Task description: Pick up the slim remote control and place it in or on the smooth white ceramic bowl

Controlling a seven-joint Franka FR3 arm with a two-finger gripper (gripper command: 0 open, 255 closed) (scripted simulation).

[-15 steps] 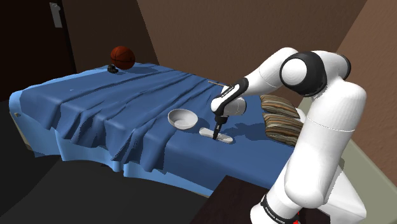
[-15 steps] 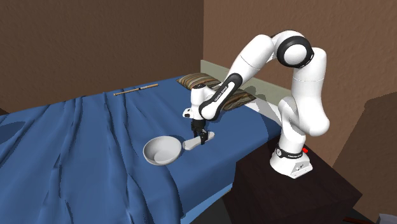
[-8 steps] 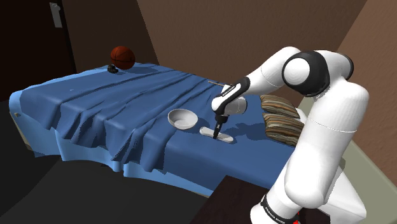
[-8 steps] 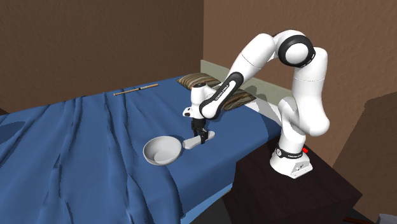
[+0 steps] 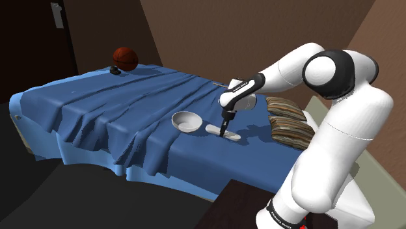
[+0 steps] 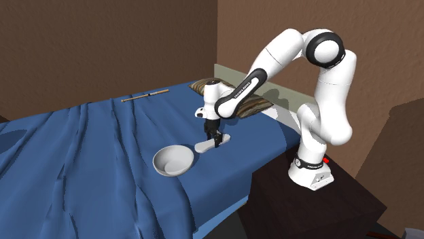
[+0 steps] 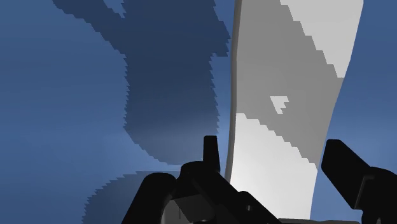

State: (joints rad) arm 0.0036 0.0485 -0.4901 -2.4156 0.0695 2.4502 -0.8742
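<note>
One white bowl sits empty on the blue bed; just beside it, the gripper clamps the slim pale remote, lifted slightly off the covers since a second ago.

Bedspread is creased blue cloth; bowl smooth; remote matt grey.

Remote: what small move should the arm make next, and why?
Probably lift straight up: the gripper clasps the remote by its sides, but it is low at the blue cover and must clear the rim of the bowl beside it.
</note>
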